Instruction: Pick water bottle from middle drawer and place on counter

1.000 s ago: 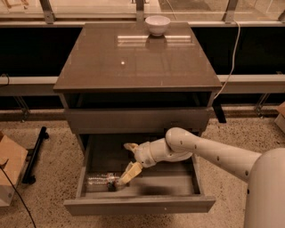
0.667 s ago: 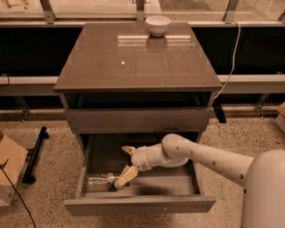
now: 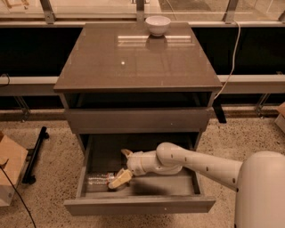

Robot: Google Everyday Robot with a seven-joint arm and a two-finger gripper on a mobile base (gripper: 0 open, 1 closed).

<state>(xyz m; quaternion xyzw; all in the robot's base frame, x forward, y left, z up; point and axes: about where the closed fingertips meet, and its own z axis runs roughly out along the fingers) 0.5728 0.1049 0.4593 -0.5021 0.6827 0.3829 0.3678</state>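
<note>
Speckled terrazzo floor (image 3: pixel 49 187) surrounds a cabinet (image 3: pixel 138 120) standing before a dark glazed wall (image 3: pixel 35 49). Its glossy counter (image 3: pixel 133 67) carries a white bowl (image 3: pixel 158 24) at the rear edge. Below, the middle drawer (image 3: pixel 142 205) stands open; the water bottle (image 3: pixel 99 179) lies on its side near the front left. The gripper (image 3: pixel 123 167), fingers spread wide, sits inside the drawer, its lower finger at the bottle's right end.

The one camera sits high on the near side of the cabinet (image 3: pixel 137 120) and looks down and away toward the far windows (image 3: pixel 93 6) — close enough that the counter (image 3: pixel 133 67) and the open drawer (image 3: pixel 138 205) fill the middle of the frame. The arm (image 3: pixel 200 163) enters from the near right. Its gripper (image 3: pixel 124 166), fingers spread, is in the drawer's left half, just beside the bottle (image 3: pixel 99 179).
</note>
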